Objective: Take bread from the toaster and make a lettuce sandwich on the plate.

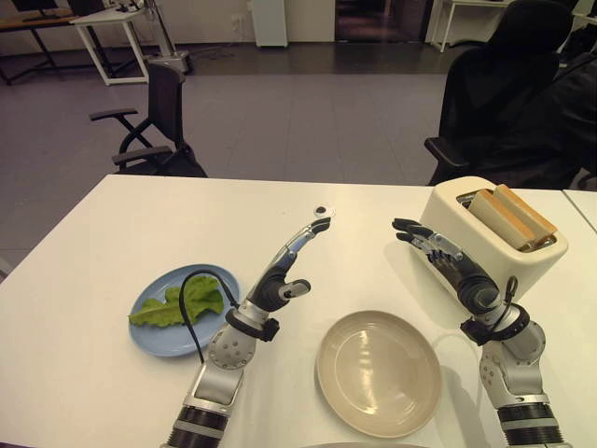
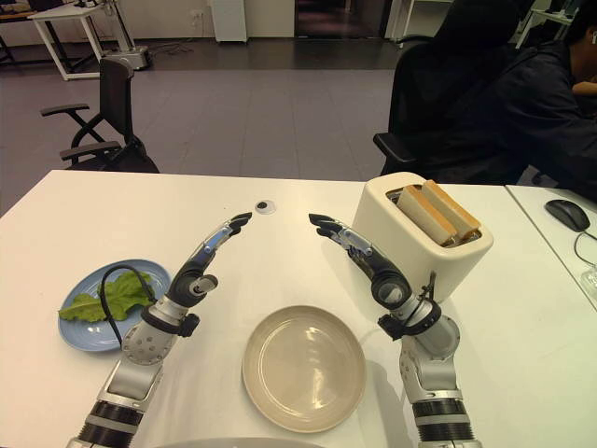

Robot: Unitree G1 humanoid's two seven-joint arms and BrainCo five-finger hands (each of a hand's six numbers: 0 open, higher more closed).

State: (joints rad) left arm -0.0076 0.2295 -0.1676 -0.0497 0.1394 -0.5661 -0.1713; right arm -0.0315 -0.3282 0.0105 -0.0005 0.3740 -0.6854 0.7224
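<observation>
Step 1: bread (image 1: 511,217) sits in toaster (image 1: 518,273). Left hand (image 1: 284,275) & right hand (image 1: 448,266) both wide, empty. Next: right hand over slots, pinch a slice, lift straight up.

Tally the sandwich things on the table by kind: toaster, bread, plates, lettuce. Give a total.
Toaster: 1
Bread slices: 2, both standing in the toaster's slots
Plates: 2, one blue and one beige
Lettuce: 1 bunch, on the blue plate
Total: 6
</observation>
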